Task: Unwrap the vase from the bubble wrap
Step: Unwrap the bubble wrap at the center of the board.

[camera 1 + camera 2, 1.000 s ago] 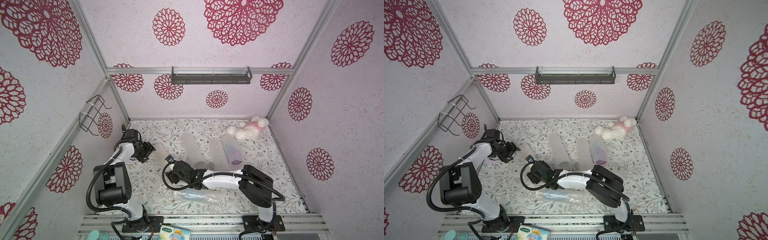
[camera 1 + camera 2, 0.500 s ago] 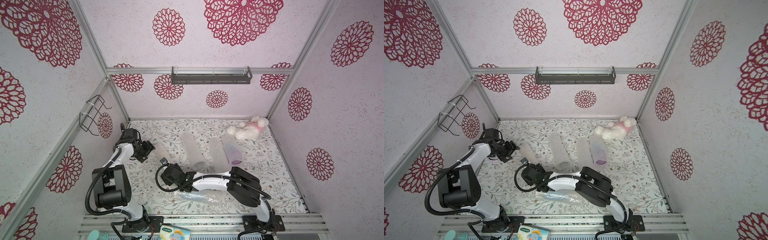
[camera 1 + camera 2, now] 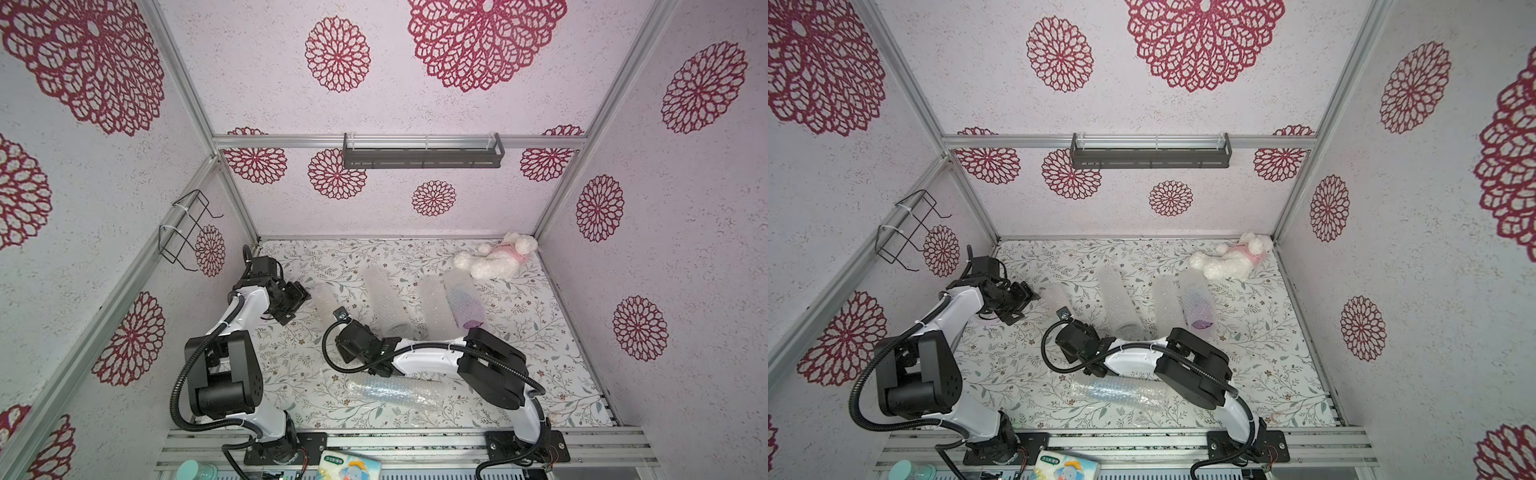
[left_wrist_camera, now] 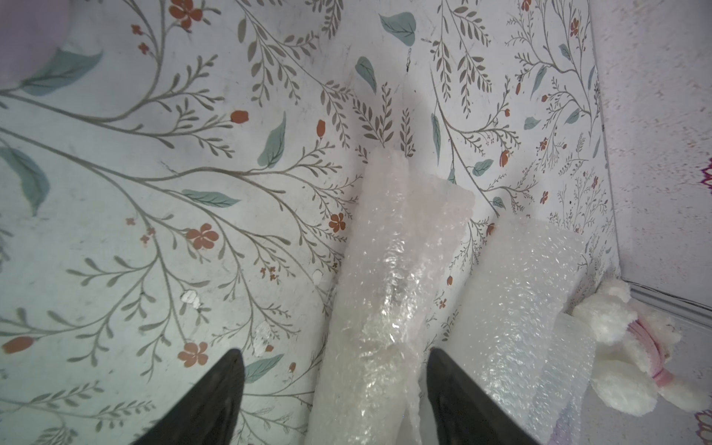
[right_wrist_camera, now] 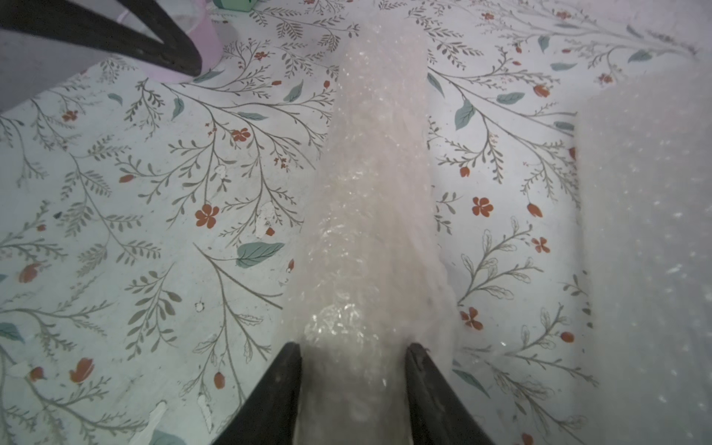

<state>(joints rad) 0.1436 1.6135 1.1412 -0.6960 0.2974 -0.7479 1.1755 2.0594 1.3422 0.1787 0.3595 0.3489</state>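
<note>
Bubble wrap rolls (image 3: 386, 299) crowd middle; plush toy (image 3: 494, 259) fills far corner; table (image 3: 540, 345) bare right.

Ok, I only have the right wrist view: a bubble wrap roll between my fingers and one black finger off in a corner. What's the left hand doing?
Observer: The left hand is open, with a finger either side of what looks like that same bubble wrap roll, toward its other end.
Operator: How many rolls altogether? I see two.
Observer: Five in both top views. Four are in a row, and a front roll lies crosswise on the near side, apart from the row.
Operator: Does any show what's inside?
Observer: The row's last roll, nearest the plush toy, shows purple through the wrap.
</note>
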